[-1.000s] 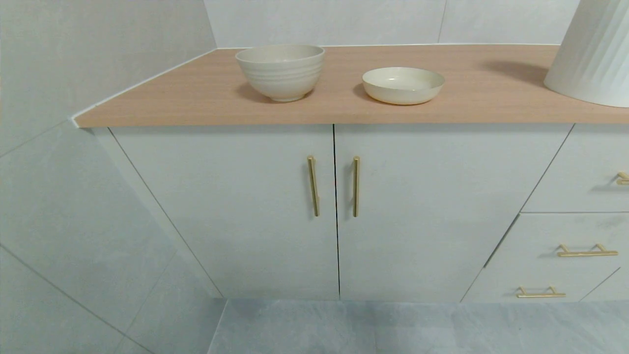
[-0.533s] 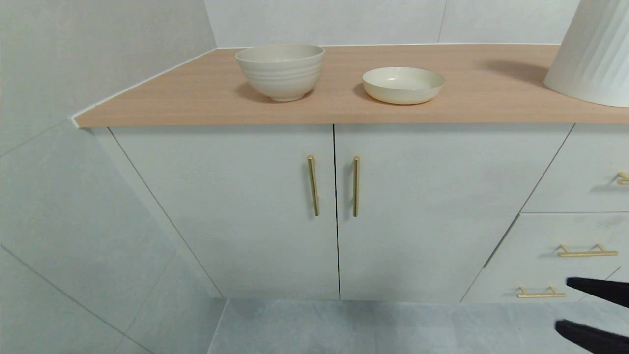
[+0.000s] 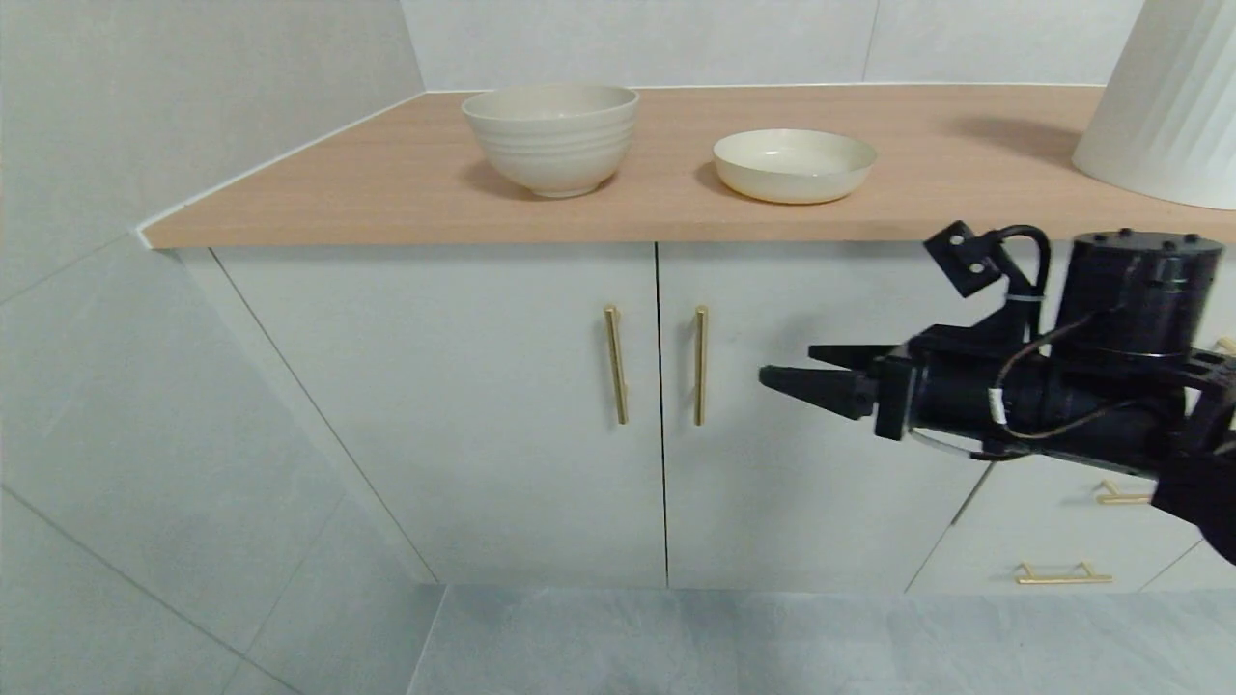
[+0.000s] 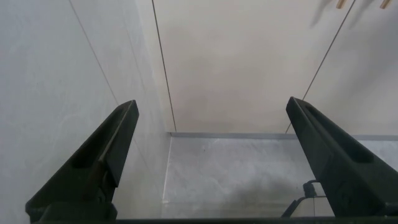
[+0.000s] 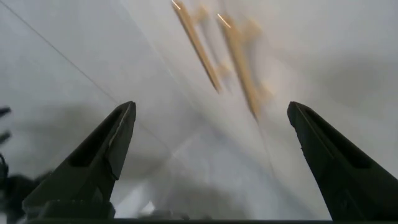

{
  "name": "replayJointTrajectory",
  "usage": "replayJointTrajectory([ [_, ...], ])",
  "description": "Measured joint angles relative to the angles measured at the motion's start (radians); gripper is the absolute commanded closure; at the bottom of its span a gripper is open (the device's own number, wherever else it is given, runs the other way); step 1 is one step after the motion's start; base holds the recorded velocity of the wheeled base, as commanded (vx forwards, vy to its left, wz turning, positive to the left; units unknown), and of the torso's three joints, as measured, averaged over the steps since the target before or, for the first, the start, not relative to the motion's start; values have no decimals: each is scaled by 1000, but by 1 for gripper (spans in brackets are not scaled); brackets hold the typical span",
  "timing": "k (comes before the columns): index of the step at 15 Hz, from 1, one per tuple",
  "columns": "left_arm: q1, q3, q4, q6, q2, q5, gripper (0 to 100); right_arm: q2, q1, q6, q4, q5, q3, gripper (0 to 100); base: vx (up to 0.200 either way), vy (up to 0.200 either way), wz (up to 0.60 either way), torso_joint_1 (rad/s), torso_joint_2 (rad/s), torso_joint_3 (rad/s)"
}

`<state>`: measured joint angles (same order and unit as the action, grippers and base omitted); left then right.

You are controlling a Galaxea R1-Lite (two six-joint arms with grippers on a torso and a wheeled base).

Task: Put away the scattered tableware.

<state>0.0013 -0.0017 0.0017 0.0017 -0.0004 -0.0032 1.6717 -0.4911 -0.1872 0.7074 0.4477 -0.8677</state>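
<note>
The right gripper [image 3: 794, 365], jaws spread wide, hangs before the pale cabinet doors [image 3: 463, 405], near a brass bar handle [image 3: 699, 365]. The left gripper [image 4: 211, 155] gapes likewise. On the wooden surface [image 3: 386, 193] above sit a cream ribbed deep bowl [image 3: 550, 140] and a shallow cream dish [image 3: 794, 166]. Both are likely light, stiff, slick and chippable, so pinch each rim.

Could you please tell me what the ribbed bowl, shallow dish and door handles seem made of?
The deep beige ribbed bowl looks matte, perhaps stoneware or plastic composite: no glare on its ridges. The shallow cream dish looks glazed ceramic or enamel: its inside shows a soft highlight. The slim gold bar handles look like brushed metal: even satin sheen.
</note>
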Motion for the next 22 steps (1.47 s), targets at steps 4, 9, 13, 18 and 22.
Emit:
replayJointTrajectory([
  [4,0,0,0,0,0,0,0,147,-123,-60,51,-130,-95,0,0,0,0,0,0,0],
  [9,0,0,0,0,0,0,0,250,-149,-125,178,-196,-103,0,0,0,0,0,0,0],
  [13,0,0,0,0,0,0,0,284,-153,-124,180,-229,-132,0,0,0,0,0,0,0],
  [18,0,0,0,0,0,0,0,332,-151,-126,236,-272,-180,0,0,0,0,0,0,0],
  [22,0,0,0,0,0,0,0,356,-153,-127,266,-274,-188,0,0,0,0,0,0,0],
])
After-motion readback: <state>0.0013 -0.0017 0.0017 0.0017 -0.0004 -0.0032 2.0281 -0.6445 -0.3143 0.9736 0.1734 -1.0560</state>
